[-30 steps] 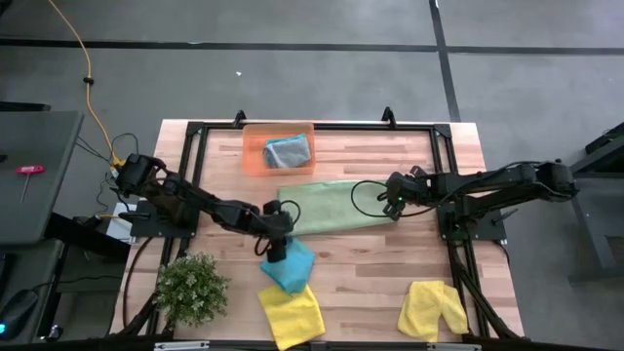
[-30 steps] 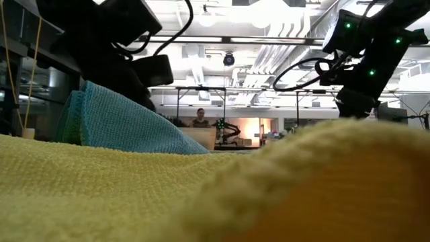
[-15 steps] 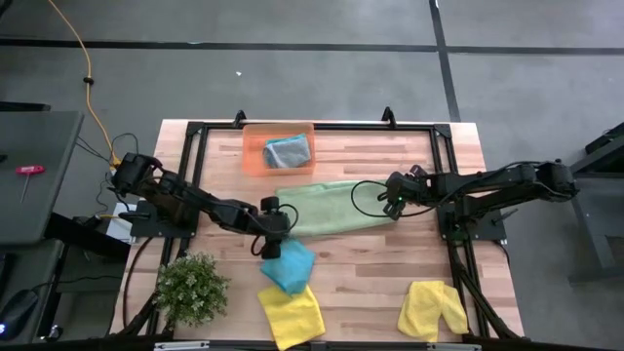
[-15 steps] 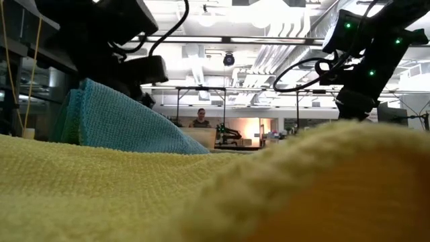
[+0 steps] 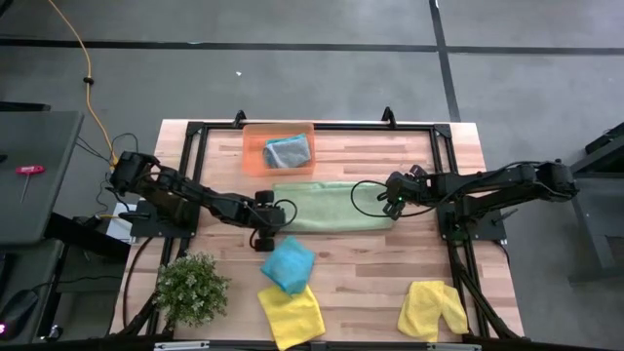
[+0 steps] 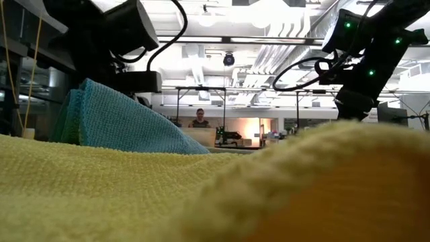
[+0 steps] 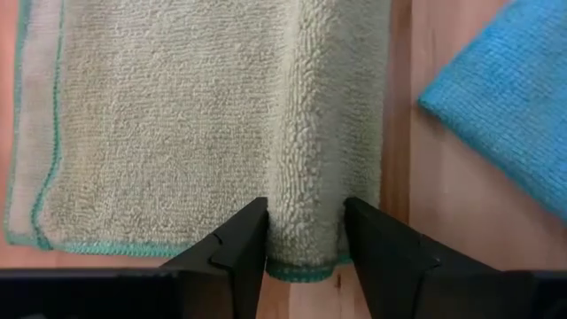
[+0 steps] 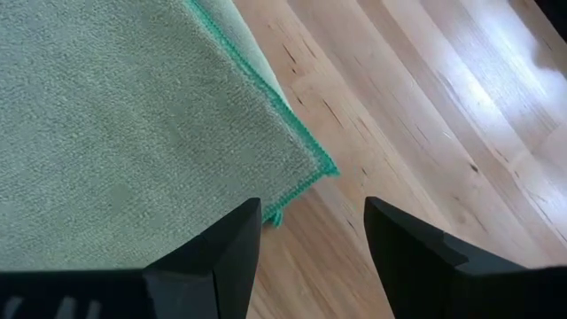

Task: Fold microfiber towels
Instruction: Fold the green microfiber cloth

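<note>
A light green towel (image 5: pixel 331 207) lies as a long strip across the middle of the table. My left gripper (image 5: pixel 276 213) is at its left end, shut on a raised fold of it (image 7: pixel 306 221). My right gripper (image 5: pixel 393 204) is open over the towel's right far corner, with bare wood showing between its fingers. A teal towel (image 5: pixel 289 263) lies near the left gripper and also shows in the left wrist view (image 7: pixel 505 97). Two yellow towels (image 5: pixel 291 314) (image 5: pixel 432 309) lie at the near edge. A grey towel (image 5: pixel 289 150) lies in the orange tray (image 5: pixel 255 156). My left gripper pinches a raised fold of the light green towel at its left-end hem (image 7: pixel 306 257) between its two fingers, coming from above. The fold holds more than one layer. The rest of the towel lies flat on the table.
A bushy green plant (image 5: pixel 192 288) stands at the near left corner. A black frame (image 5: pixel 190 136) runs around the table's working area. In the low view a yellow towel (image 6: pixel 134 195) fills the foreground, with the teal towel (image 6: pixel 121 124) behind it.
My left gripper has gone toward the table's far edge, away from the teal towel, taking the green towel's left near part with it. That part stuck out toward the near edge before. The towel now lies as a straight strip. Its right end has stayed put.
</note>
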